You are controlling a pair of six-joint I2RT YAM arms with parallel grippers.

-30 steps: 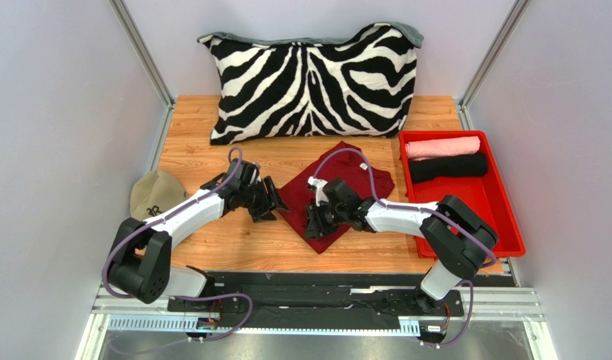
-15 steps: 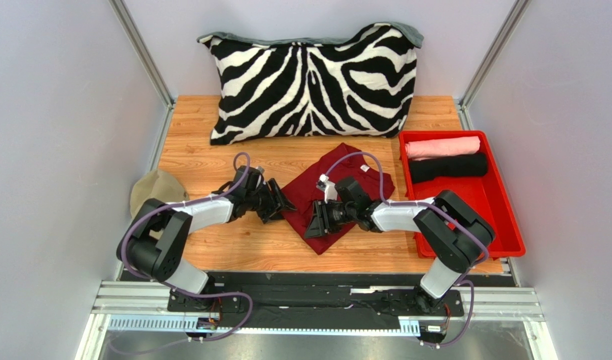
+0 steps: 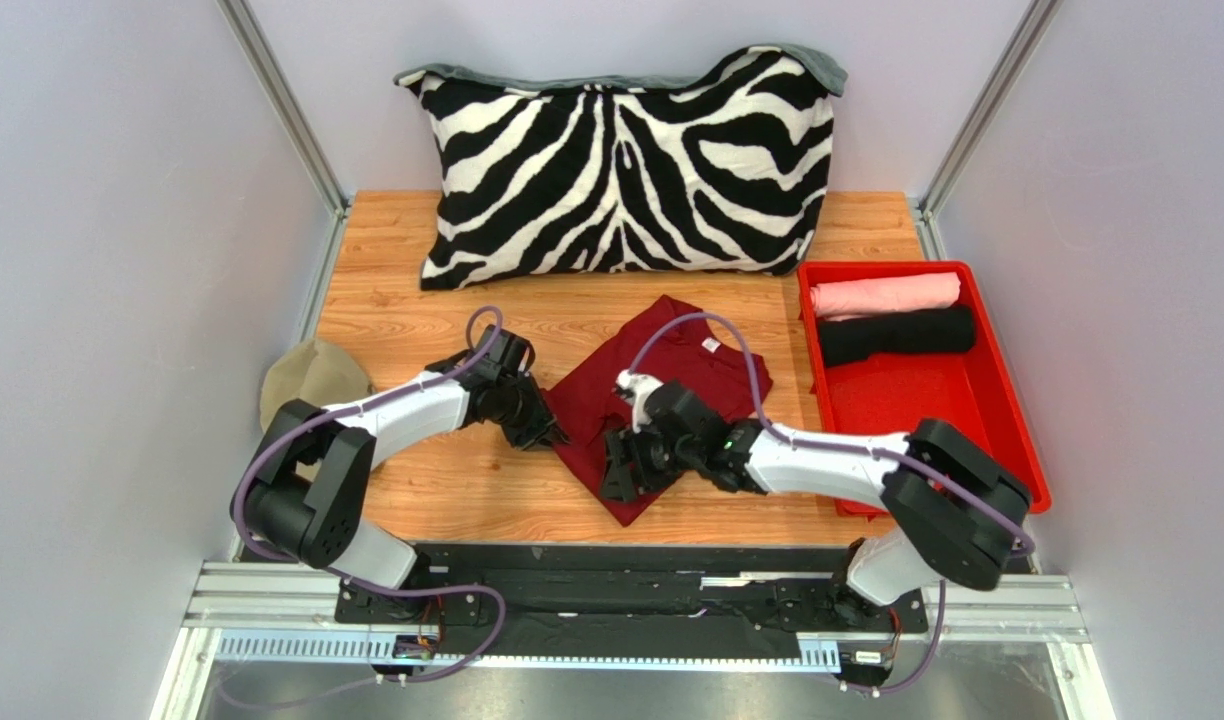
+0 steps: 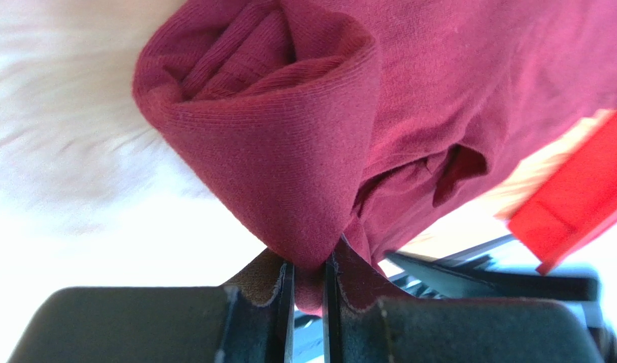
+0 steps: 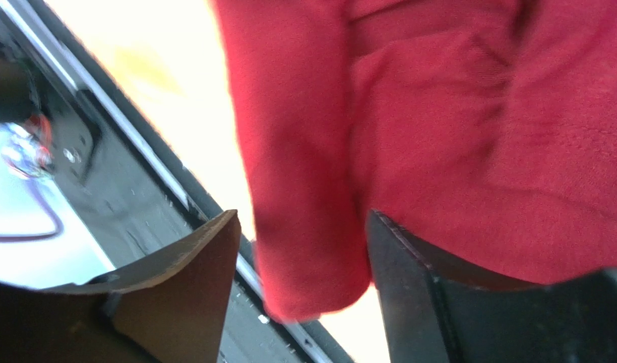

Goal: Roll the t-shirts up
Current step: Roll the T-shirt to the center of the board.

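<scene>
Red tray [image 3: 1009, 450]: at right side of table [image 3: 423, 323]; contains two rolled shirts at far end, rest of floor bare.
Tray contents: pink t-shirt [image 3: 884, 293] rolled, farthest; black t-shirt [image 3: 896, 333] rolled, just near of it, lying parallel.
Maroon t-shirt [image 3: 678, 360]: outside tray, on table centre, left of tray, near of zebra pillow [image 3: 626, 158]; partly gathered, not rolled.
Left gripper [image 4: 309, 276]: clenched on a fold at left edge of maroon t-shirt.
Right gripper [image 5: 302, 219]: released, fingers apart, near corner of maroon t-shirt hanging between them without being pinched.
Cap [image 3: 306, 383]: at left table edge, well apart from shirt.
Change from half a second ago: left fingers, spread then, now pinched on cloth; right fingers wider; maroon t-shirt drawn narrower, near corner shifted nearer to table edge; right forearm moved nearer to table edge.
Top view only: tray contents, pillow, cap, whole shirt outline.
Left wrist view only: cloth squeezed between both pads, bunched folds above.
Right wrist view only: gap between left finger and cloth edge.
</scene>
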